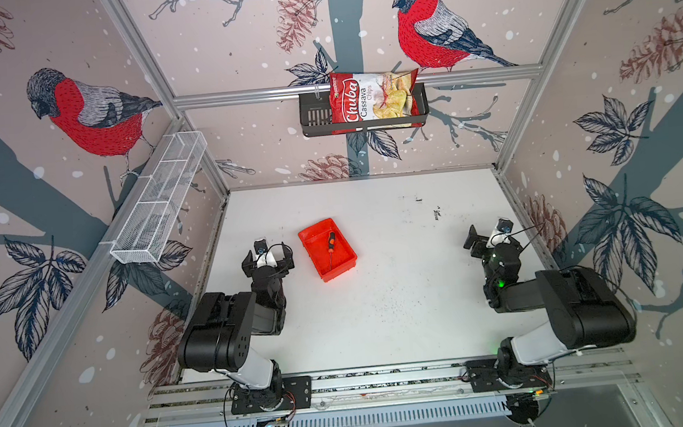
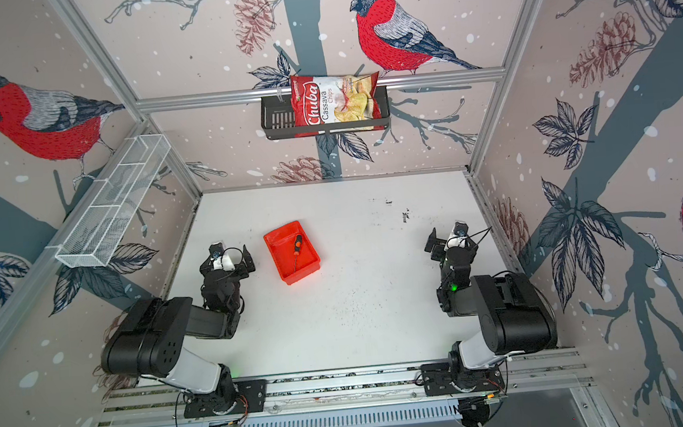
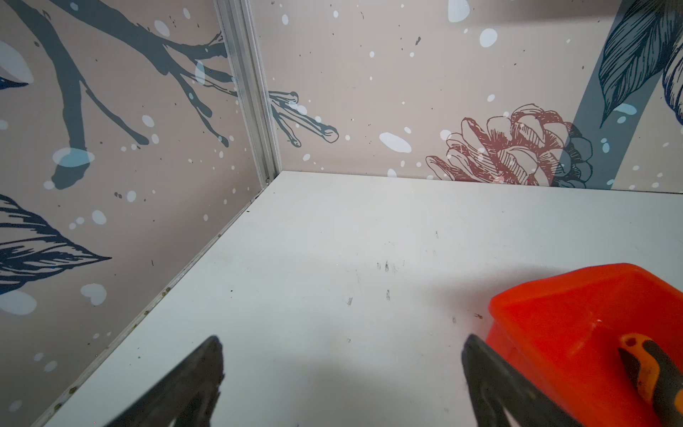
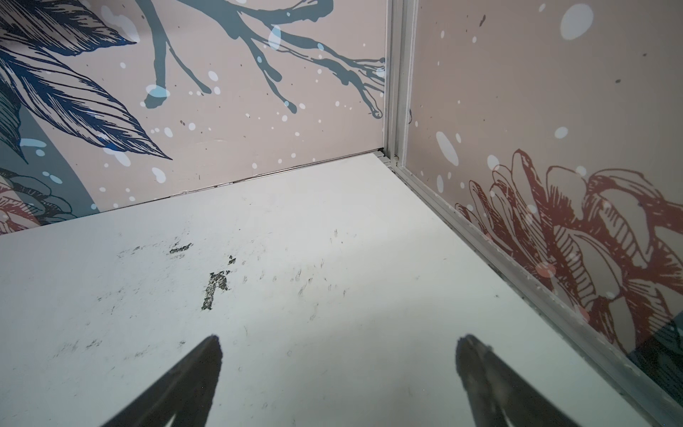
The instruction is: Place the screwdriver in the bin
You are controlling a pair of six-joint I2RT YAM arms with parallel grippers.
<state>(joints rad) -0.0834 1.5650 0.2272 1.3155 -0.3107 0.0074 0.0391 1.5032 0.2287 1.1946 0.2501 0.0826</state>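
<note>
In both top views: shows screwdriver (image 1: 330, 246) lying inside bin (image 1: 315, 229), left fingers (image 1: 288, 261) spread just beside bin, right fingers (image 1: 472, 238) spread, well apart from bin.

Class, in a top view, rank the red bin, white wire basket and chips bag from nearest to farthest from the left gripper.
1. red bin, beside the left gripper.
2. white wire basket, on the left wall.
3. chips bag, on the back wall.

Bright even light, soft shadows, wide-angle edge warp, blurred near wrist views.
</note>
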